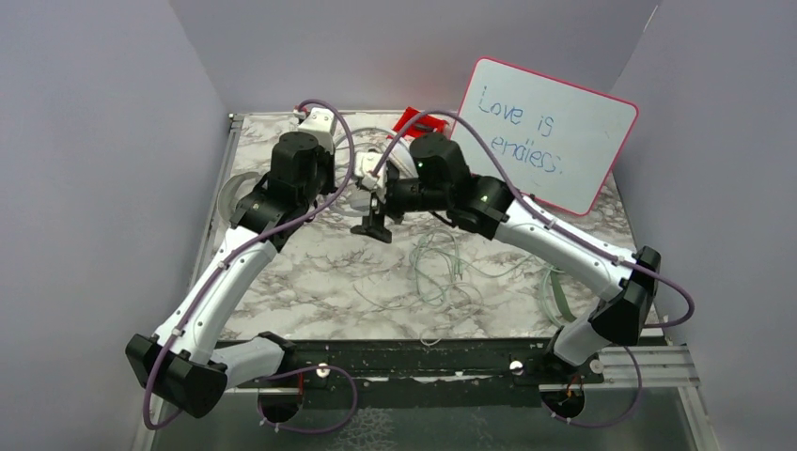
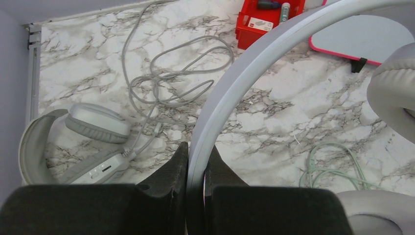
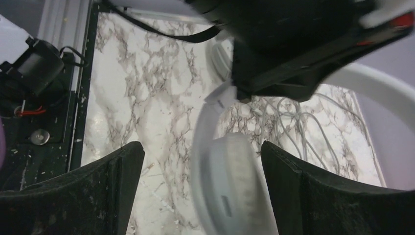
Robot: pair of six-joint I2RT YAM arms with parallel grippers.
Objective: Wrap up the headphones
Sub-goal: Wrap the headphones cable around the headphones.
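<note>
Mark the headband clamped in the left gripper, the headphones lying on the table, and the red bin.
Held headband (image 2: 220, 98): left wrist view, middle of the arc.
Lying headphones (image 2: 98, 122): left wrist view, ear cup.
Red bin (image 2: 243, 30): left wrist view, near wall.

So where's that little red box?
In the overhead view, the red box sits at the far edge of the marble table, near the middle, just beside the left end of the pink-framed whiteboard.

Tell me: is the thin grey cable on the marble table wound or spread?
Spread: the cable lies in loose loops beside the grey padded headphones.
</note>
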